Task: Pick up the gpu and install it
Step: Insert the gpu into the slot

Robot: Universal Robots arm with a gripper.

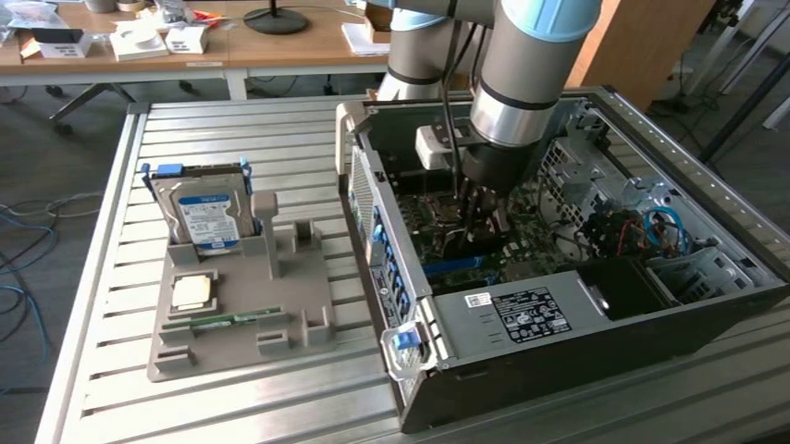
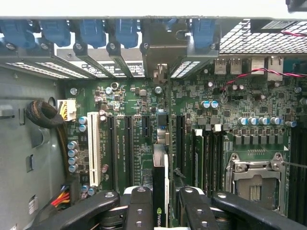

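gpu (image 2: pixel 160 184): dark card with a green logo on the edge facing the wrist camera, seen edge-on, upright, clamped between the jaws, one black jaw against each face. Positioned over the long black expansion slots (image 2: pixel 128 148) of the green motherboard (image 2: pixel 240 100), between a white slot (image 2: pixel 94 148) and the metal processor socket (image 2: pixel 254 184); contact with a slot not discernible. All inside the open computer case (image 1: pixel 531 319), lying on its side toward the counter (image 1: pixel 247 407) edge at the exterior view's right, with the arm (image 1: pixel 531 55) reaching down into it. Beside the case, toward the counter edge at the exterior view's left: grey holder (image 1: pixel 296 324) carrying an upright blue-labelled hard drive (image 1: pixel 205 220) and a narrow green memory stick (image 1: pixel 222 321) standing on its long edge.
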